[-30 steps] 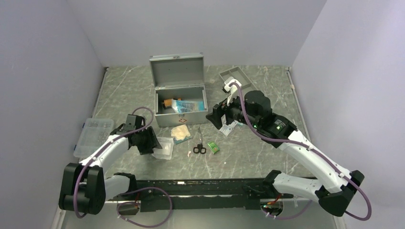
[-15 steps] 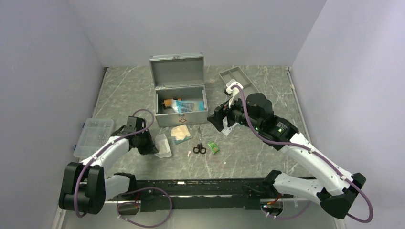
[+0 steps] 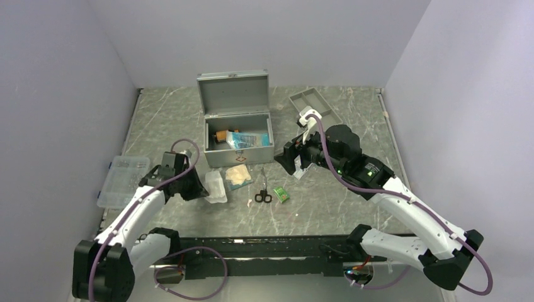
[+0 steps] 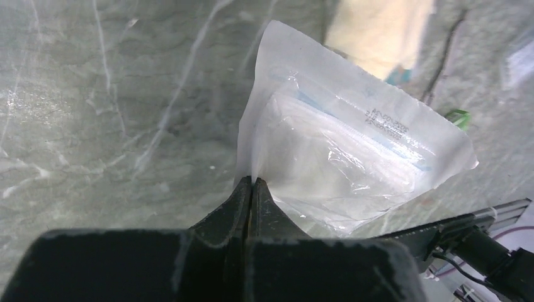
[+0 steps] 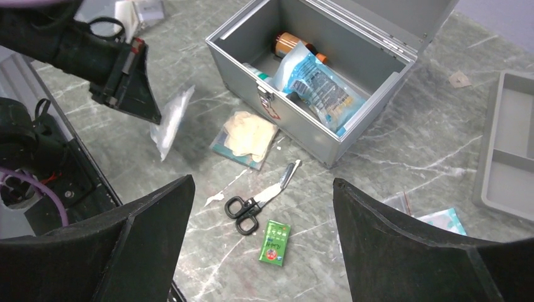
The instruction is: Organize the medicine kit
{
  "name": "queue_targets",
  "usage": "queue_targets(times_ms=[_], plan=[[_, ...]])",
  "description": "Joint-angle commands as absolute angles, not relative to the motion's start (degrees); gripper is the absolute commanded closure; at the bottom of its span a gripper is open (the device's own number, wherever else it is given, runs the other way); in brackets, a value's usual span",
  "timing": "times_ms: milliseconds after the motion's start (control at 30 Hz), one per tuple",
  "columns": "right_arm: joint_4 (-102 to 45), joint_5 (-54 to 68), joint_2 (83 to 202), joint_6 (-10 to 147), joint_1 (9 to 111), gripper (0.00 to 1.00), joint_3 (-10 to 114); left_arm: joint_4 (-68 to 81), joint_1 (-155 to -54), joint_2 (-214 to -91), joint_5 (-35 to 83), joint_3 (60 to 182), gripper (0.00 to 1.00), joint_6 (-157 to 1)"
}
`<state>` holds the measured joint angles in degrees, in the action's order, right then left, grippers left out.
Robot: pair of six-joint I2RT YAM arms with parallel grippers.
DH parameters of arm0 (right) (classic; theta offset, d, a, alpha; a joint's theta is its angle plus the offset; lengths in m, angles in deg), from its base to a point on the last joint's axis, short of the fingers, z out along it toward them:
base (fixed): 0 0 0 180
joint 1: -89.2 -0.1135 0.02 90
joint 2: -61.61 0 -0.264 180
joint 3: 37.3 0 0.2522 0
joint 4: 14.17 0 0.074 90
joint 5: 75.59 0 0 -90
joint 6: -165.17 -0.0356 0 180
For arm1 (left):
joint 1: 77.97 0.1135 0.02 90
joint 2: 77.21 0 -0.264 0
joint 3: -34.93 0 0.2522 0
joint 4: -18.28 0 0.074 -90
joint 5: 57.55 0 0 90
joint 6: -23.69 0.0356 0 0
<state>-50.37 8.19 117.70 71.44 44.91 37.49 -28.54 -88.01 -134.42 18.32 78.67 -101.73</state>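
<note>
The left jaws are pinched shut on the edge of a clear sealed pouch (image 4: 352, 157) hanging from them, while the right jaws gape empty above the surface (image 3: 327, 201), scissors (image 5: 261, 195) and a green box (image 5: 274, 242) beneath them, the open-lidded medicine kit (image 3: 252, 156) just ahead.
</note>
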Motion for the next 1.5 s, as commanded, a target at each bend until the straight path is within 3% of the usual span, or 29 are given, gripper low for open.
queue_targets(times_ms=[0, 300, 767, 1200, 1467], plan=[[-48.24, 10.94, 115.55, 70.51, 44.73, 0.16, 36.19, -34.1, -89.3, -130.98, 17.19, 85.83, 1.0, -101.48], [-50.85, 14.29, 113.75, 69.8, 44.74, 0.16, 34.4, -39.94, -92.47, -135.22, 20.46, 103.31, 1.0, -99.8], [-55.52, 20.68, 108.01, 65.09, 44.75, 0.14, 29.25, -40.73, -95.18, -164.16, 23.33, 130.81, 1.0, -96.66], [-59.28, 22.41, 105.14, 61.86, 44.86, 0.13, 28.65, -44.89, -96.45, -180.36, 27.59, 143.33, 1.0, -94.75], [-59.74, 23.31, 104.04, 61.96, 44.82, 0.12, 27.05, -44.02, -97.01, -184.05, 28.66, 141.65, 1.0, -95.51]])
